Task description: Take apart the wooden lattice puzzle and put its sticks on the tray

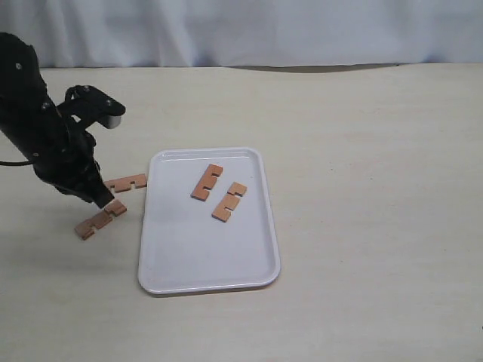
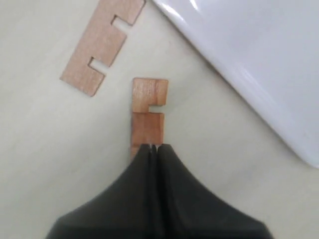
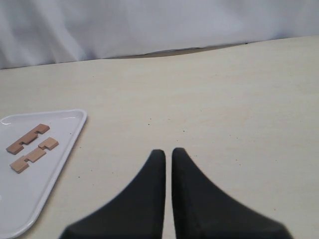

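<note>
No assembled lattice puzzle shows, only four separate notched sticks. Two sticks (image 1: 207,182) (image 1: 229,201) lie on the white tray (image 1: 204,256). Two more rest on the table left of the tray, one (image 1: 127,183) near its rim and one (image 1: 99,219) nearer the front. My left gripper (image 1: 103,199) is shut, its tips over the near end of that front stick (image 2: 148,112), not around it. The left wrist view also shows the gripper (image 2: 155,147), the other table stick (image 2: 102,45) and the tray corner (image 2: 249,64). My right gripper (image 3: 164,153) is shut and empty, over bare table.
A white curtain hangs behind the beige table. The right wrist view catches the tray's corner (image 3: 62,144) with its two sticks (image 3: 28,138) (image 3: 34,155). The right arm is outside the exterior view.
</note>
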Motion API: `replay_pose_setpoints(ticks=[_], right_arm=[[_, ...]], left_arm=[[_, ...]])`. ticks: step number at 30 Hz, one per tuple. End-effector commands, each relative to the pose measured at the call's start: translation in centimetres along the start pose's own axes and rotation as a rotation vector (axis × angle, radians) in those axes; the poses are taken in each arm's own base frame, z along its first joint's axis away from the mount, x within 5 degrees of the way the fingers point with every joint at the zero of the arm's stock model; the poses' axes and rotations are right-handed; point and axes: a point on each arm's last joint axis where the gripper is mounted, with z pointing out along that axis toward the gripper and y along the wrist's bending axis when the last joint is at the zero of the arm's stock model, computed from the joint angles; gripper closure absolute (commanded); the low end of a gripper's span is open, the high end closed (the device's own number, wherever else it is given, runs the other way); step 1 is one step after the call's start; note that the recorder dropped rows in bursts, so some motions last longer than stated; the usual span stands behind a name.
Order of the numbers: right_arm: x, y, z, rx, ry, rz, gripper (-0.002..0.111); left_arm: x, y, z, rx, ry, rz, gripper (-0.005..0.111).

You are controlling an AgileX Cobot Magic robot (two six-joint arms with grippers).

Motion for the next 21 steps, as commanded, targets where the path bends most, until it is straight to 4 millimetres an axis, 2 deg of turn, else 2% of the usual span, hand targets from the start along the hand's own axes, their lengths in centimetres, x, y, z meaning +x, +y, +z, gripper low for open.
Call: replay_pose_setpoints(ticks=[1,8,11,13,17,19,21], right_arm=[[0.0,0.0,0.0,-0.002,-0.003,-0.005,0.104],[0.0,0.0,0.0,-0.002,-0.003,-0.005,0.104],[0.0,0.0,0.0,-0.002,-0.003,-0.005,0.104],[0.0,0.0,0.0,-0.002,-0.003,-0.005,0.104],[0.0,0.0,0.0,-0.002,-0.003,-0.005,0.104],[0.0,0.0,0.0,-0.002,-0.003,-0.005,0.104],[0.0,0.0,0.0,-0.002,-0.003,-0.005,0.104]], left_arm=[[-0.3,-0.4,-1.9,0.002,-0.096,-0.049,0.107],[-0.7,0.2,-2.0,-0.045,-0.137,-0.116,0.107],[-0.8,0.4,-1.0,-0.045,-0.13,-0.121,0.104],[-0.9,0.5,0.2,-0.035,-0.104,-0.125,0.097],[-1.0,0.8,2.6,-0.024,-0.072,-0.134,0.071],[-1.2,0.8,3.2,-0.028,-0.078,-0.124,0.058],[-1.6,0.4,3.5,-0.031,-0.086,-0.092,0.052]])
